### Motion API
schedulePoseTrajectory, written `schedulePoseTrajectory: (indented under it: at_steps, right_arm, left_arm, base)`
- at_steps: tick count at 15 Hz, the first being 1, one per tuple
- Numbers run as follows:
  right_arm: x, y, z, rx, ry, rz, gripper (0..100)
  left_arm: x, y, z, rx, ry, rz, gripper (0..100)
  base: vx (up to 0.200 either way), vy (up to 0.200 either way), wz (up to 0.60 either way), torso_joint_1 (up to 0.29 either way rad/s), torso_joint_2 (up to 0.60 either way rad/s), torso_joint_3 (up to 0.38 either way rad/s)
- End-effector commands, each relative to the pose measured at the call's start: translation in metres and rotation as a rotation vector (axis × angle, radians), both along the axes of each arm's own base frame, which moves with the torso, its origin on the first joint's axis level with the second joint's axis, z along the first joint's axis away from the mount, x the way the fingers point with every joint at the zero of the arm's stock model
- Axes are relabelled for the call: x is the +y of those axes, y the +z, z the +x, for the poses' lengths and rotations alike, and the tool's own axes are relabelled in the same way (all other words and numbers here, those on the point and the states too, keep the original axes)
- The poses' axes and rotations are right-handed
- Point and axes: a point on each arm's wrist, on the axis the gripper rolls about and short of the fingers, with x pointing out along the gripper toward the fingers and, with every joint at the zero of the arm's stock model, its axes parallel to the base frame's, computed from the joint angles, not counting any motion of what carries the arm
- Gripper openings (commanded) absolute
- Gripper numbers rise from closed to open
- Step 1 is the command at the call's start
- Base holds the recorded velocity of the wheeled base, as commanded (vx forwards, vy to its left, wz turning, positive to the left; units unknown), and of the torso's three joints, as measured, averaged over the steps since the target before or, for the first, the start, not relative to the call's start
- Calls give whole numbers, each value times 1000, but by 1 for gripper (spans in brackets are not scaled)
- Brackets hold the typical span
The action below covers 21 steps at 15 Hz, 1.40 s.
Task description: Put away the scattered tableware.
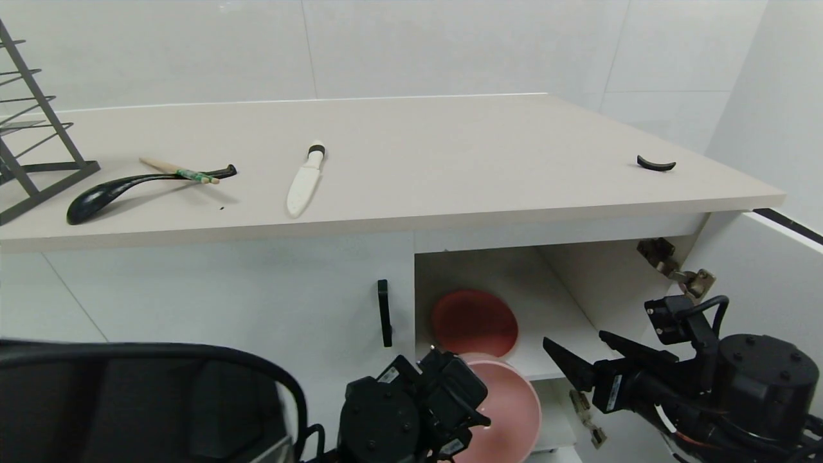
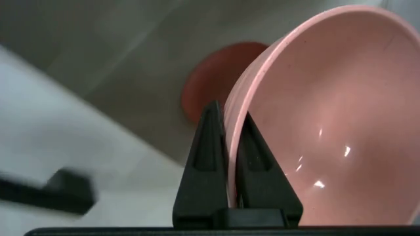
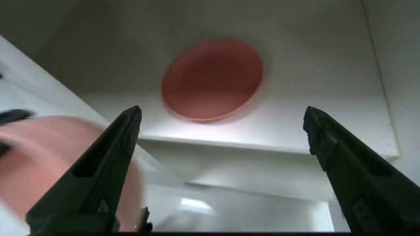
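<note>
My left gripper (image 2: 231, 134) is shut on the rim of a pink bowl (image 1: 505, 411) (image 2: 328, 118), held low in front of the open cabinet. A red plate (image 1: 474, 321) (image 3: 211, 80) (image 2: 210, 78) lies on the cabinet shelf (image 1: 553, 308) behind the bowl. My right gripper (image 1: 582, 350) (image 3: 223, 164) stands open to the right of the bowl, pointing at the shelf, with nothing between its fingers. On the counter (image 1: 450, 148) lie a black ladle (image 1: 128, 186), chopsticks (image 1: 180, 171) across its handle, and a white knife (image 1: 305, 180).
The cabinet door (image 1: 765, 270) hangs open at the right on its hinge (image 1: 675, 267). The closed left door has a black handle (image 1: 384, 313). A dark wire rack (image 1: 32, 128) stands at the counter's left end; a small black curved piece (image 1: 656, 164) lies at its right.
</note>
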Motion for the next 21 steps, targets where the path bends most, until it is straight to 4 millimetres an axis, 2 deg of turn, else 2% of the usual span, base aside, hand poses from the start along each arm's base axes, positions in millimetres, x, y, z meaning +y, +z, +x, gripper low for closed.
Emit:
schedulePoseTrajectory:
  at_steps: [1,6,9,11,15,21]
  right_arm:
    - [-1,7,1,-31,-7,19,100]
    - [-2,13,-2,-62,2,16,100]
    - [-3,10,-3,-46,-1,6,100]
    - [-5,6,0,-32,-17,-1,100]
    - [-14,-3,11,3,-80,-20,100]
    - [-13,-8,9,28,-70,-35,100]
  left_arm:
    - [-22,-37,12,-3,36,18,0]
    - [-44,-22,55,-93,126,-143,0]
    - [-56,-11,67,-117,110,-242,0]
    - [-62,-5,65,-92,47,-320,0]
    - [-64,-6,57,-52,-82,-326,0]
    - [-65,-2,54,-61,-94,-333,0]
  base:
    - [0,0,0,0,0,0]
    - [0,0,0,0,0,0]
    - [0,0,0,0,0,0]
    - [0,0,0,0,0,0]
    - [150,0,0,-3,2,2]
    - [0,0,0,0,0,0]
